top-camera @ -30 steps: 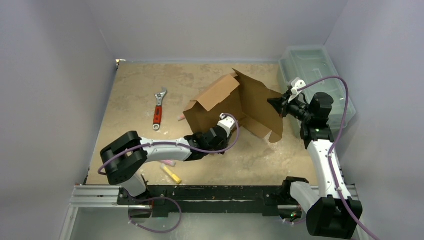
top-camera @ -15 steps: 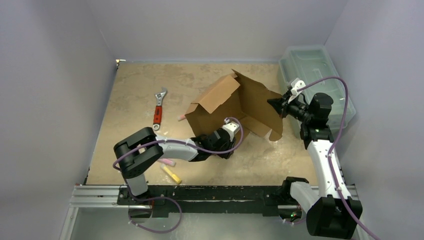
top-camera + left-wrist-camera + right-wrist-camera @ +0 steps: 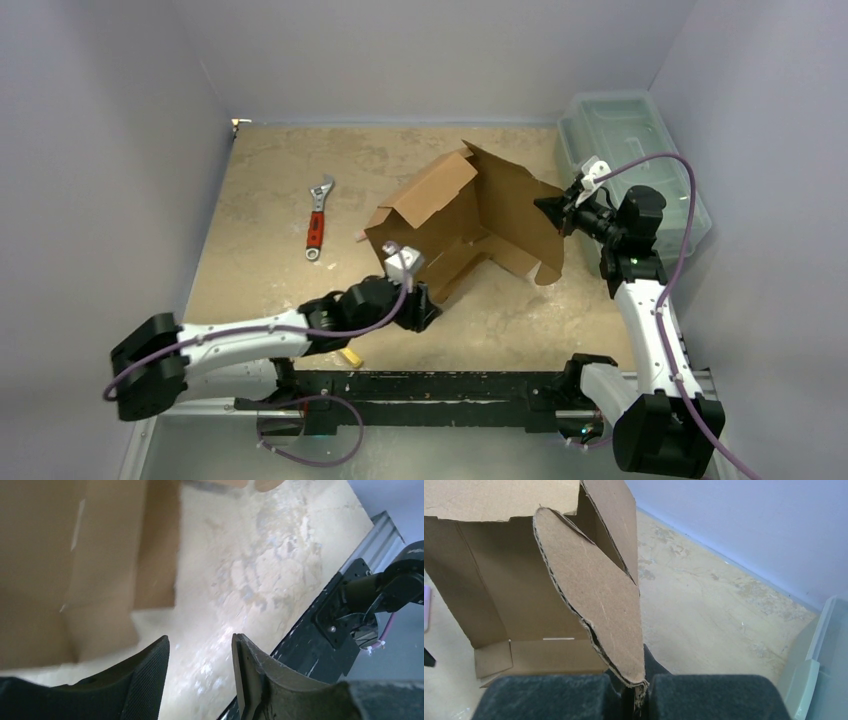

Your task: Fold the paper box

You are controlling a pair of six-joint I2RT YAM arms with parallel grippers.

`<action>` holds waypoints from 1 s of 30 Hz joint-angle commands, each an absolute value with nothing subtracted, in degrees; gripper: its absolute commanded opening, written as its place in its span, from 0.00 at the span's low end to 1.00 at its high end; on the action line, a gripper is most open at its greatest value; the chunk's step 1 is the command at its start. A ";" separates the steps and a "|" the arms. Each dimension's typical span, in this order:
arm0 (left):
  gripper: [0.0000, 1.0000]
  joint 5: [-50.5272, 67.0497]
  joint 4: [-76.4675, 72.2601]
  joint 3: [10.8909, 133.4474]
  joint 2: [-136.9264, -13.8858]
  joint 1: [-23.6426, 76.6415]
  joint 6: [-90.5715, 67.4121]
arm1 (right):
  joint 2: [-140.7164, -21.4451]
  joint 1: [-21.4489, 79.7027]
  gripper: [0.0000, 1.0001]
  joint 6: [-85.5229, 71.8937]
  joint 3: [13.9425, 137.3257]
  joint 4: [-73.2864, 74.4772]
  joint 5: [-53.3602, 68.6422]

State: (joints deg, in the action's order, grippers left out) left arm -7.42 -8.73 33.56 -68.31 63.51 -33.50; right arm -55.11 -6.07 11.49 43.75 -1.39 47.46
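right gripper (image 3: 634,692): jaws clamped on a paper box (image 3: 447,215) flap, centre-right of the top view. left gripper (image 3: 200,652): jaws apart, holding nothing, over the worktop (image 3: 270,180) beside the box's lower edge.

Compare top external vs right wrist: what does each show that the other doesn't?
Top external only: the wrench, a yellow piece by the rail, the left claw open beside the paper box's near corner, and both arms whole.
Right wrist only: the grip up close, with the right claw shut on the tip of a rounded flap, plus the flap's corrugated edge and a slit low in the far panel.
Both: the box standing half open, the pale-green bin, the table.
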 commanded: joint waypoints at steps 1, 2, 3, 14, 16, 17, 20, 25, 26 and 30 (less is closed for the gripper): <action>0.48 -15.43 -5.71 22.01 -54.32 63.63 -42.87 | -55.27 -6.24 0.00 10.81 43.33 -1.76 46.52; 0.48 -17.08 -5.08 19.41 -49.87 63.63 -45.27 | -55.26 -6.24 0.00 10.81 43.29 -1.80 46.51; 0.48 -18.36 -4.45 17.30 -45.20 63.63 -47.13 | -55.32 -6.31 0.00 10.72 43.25 -1.84 46.46; 0.64 -31.26 1.91 13.94 -37.13 63.47 -53.41 | -55.24 -6.33 0.00 10.63 43.07 -2.11 46.58; 0.67 -32.00 1.02 15.38 -42.34 63.08 -54.26 | -55.15 -6.41 0.00 10.54 43.08 -2.04 46.58; 0.67 -32.40 -1.04 15.79 -44.50 62.96 -55.37 | -55.11 -6.42 0.00 10.49 43.07 -2.02 46.58; 0.66 -33.79 -4.84 14.97 -49.62 62.66 -59.81 | -55.11 -6.42 0.00 10.45 43.07 -2.11 46.71; 0.62 -33.01 -19.12 8.62 -53.08 61.28 -67.06 | -55.11 -6.42 0.00 10.41 43.09 -2.17 46.93; 0.61 -33.02 -21.42 7.79 -53.89 61.06 -68.52 | -55.11 -6.42 0.00 10.32 43.05 -2.19 47.01; 0.58 -33.93 -21.90 8.78 -58.16 60.46 -75.40 | -55.28 -6.42 0.00 10.29 42.98 -2.27 47.19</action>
State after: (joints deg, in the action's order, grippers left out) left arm -31.83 -14.94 8.19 -54.87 61.12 -66.13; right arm -55.11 -6.13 11.05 43.68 -1.41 47.29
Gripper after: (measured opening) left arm 0.590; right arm 0.008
